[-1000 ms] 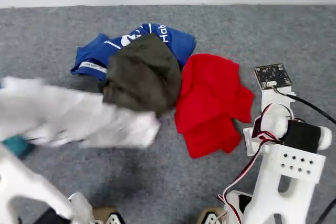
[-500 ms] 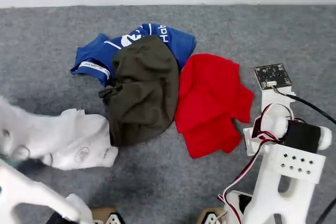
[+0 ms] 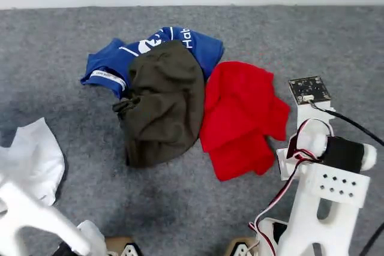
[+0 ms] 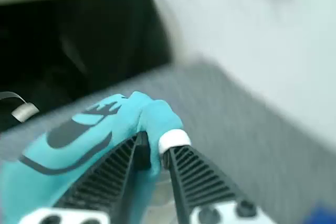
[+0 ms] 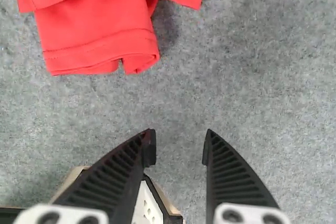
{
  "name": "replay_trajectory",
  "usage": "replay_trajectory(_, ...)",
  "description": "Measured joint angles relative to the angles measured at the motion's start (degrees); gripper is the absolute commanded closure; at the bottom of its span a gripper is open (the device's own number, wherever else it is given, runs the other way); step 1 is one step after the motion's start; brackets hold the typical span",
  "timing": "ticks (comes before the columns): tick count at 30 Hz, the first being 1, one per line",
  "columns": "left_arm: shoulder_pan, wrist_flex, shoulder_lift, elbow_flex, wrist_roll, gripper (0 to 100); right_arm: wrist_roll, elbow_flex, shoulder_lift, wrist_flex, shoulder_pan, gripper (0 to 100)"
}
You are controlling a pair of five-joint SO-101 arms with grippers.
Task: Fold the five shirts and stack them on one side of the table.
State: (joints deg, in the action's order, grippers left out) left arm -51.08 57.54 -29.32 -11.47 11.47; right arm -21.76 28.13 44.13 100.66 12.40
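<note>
Loosely bunched teal shirt [image 4: 79, 135] in pincer [image 4: 156, 148]

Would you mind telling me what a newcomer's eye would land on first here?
The bright red shirt stands out mid-table, beside an olive shirt lying over a blue shirt. A crumpled white shirt lies at the high view's left edge, and the left gripper pinches a turquoise shirt.

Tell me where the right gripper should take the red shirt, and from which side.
Grip the red shirt at its near hem, the doubled flap closest to the right gripper. Come down from above on the robot's side: that edge lies free on the table, folded thick enough to pinch, away from the olive shirt, and the open gripper hangs just short of it.
</note>
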Motion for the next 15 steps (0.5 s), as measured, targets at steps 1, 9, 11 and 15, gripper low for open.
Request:
replay_trajectory(1, 1.5, 0.0, 0.9, -2.2, -0.9, 99, 0.0, 0.0, 0.0, 0.0, 0.0, 84.0)
replay_trajectory(9, 8.3, 1.9, 10.7, -13.2, -1.9, 97, 0.0, 0.0, 0.0, 0.0, 0.0, 84.0)
replay_trajectory(11, 8.4, 3.5, 12.4, -13.2, -1.9, 91, 0.0, 0.0, 0.0, 0.0, 0.0, 84.0)
replay_trajectory(15, 8.4, 8.1, 14.0, -10.8, -4.8, 83, 0.0, 0.0, 0.0, 0.0, 0.0, 84.0)
